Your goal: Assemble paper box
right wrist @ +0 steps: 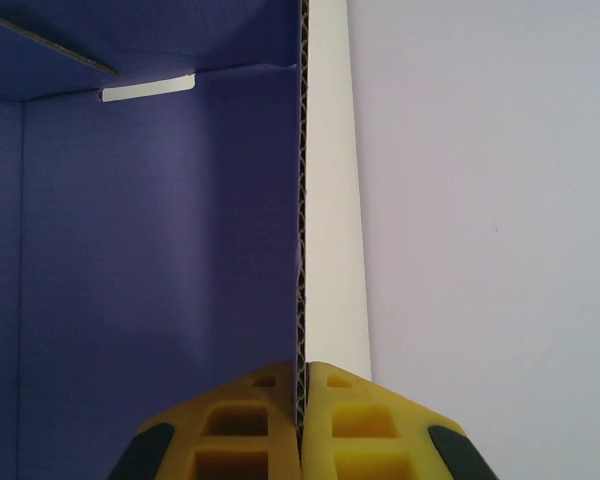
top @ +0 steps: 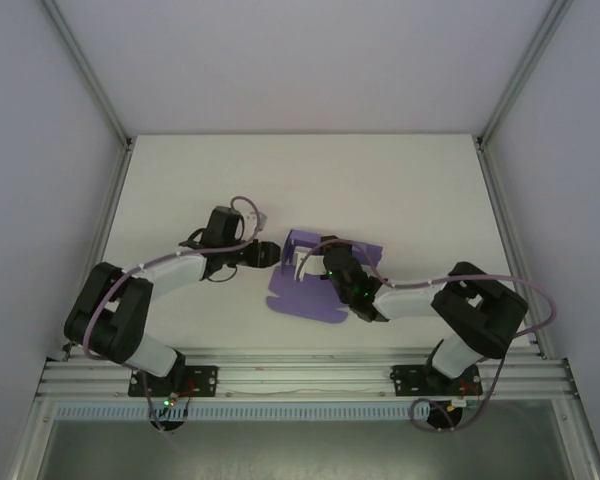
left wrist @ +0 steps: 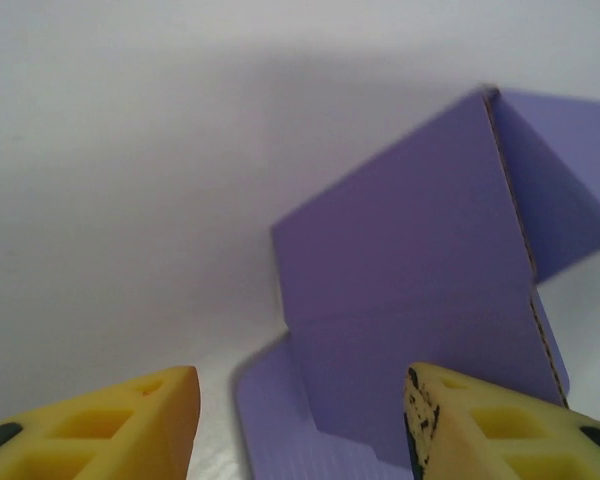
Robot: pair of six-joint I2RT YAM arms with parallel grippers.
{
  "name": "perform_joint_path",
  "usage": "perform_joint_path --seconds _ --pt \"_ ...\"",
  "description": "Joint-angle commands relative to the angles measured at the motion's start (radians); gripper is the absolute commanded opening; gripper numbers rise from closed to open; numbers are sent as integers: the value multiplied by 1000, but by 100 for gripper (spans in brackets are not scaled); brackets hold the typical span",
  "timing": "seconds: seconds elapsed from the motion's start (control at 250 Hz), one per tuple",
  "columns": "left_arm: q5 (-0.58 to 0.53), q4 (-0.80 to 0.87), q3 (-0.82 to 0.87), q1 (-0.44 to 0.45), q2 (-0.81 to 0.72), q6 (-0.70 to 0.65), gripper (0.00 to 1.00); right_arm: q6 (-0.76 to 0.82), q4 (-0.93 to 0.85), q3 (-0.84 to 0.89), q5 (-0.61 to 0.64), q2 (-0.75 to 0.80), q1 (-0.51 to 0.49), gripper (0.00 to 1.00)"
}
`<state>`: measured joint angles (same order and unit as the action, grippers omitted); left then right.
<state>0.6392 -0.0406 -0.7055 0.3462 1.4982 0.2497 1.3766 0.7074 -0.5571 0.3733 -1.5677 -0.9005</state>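
Observation:
The purple paper box [top: 302, 296] lies half-folded on the white table between my two arms. One flap is flat on the table and the walls are raised. My right gripper [top: 316, 263] is over the box and is shut on the corrugated edge of an upright wall [right wrist: 180, 250]; its yellow fingers pinch the card at the right gripper [right wrist: 302, 405]. My left gripper [top: 272, 254] sits at the box's left side. In the left wrist view a raised purple panel [left wrist: 420, 280] stands ahead, and the left gripper [left wrist: 300, 425] has its jaws apart around the panel's lower corner, with the right fingertip [left wrist: 460, 420] close against the card.
The white table [top: 380, 190] has grey walls left and right, with slanted aluminium posts at the back corners. A metal rail [top: 300, 372] carrying both arm bases runs along the near edge. A cable loops off the right arm [top: 480, 310].

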Motion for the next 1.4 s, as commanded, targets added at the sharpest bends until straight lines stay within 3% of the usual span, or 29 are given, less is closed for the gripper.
perform_joint_path --seconds 0.0,0.328,0.556,0.883,1.027,1.099,1.239,1.399 --pt "50 -69 17 27 -23 -39 54 -36 -83 8 -20 7 5 0" --pt "-16 -259 145 68 -44 37 51 -39 -64 47 -10 4 -7 0" --pt "-109 -309 217 135 -112 -2 52 -18 1 125 104 6 -69 0" --pt "-101 -430 180 155 18 -30 59 -89 -96 96 71 45 -94 0" --pt "-124 -487 118 165 77 -13 62 -163 -234 64 16 66 -94 0" --pt "-121 -557 110 170 95 7 65 -183 -196 73 0 44 -94 0" --pt "-107 -676 133 174 120 35 63 -117 -88 107 58 -34 -102 0" --pt "-144 -623 177 175 78 30 63 -171 -212 122 101 47 -119 0"
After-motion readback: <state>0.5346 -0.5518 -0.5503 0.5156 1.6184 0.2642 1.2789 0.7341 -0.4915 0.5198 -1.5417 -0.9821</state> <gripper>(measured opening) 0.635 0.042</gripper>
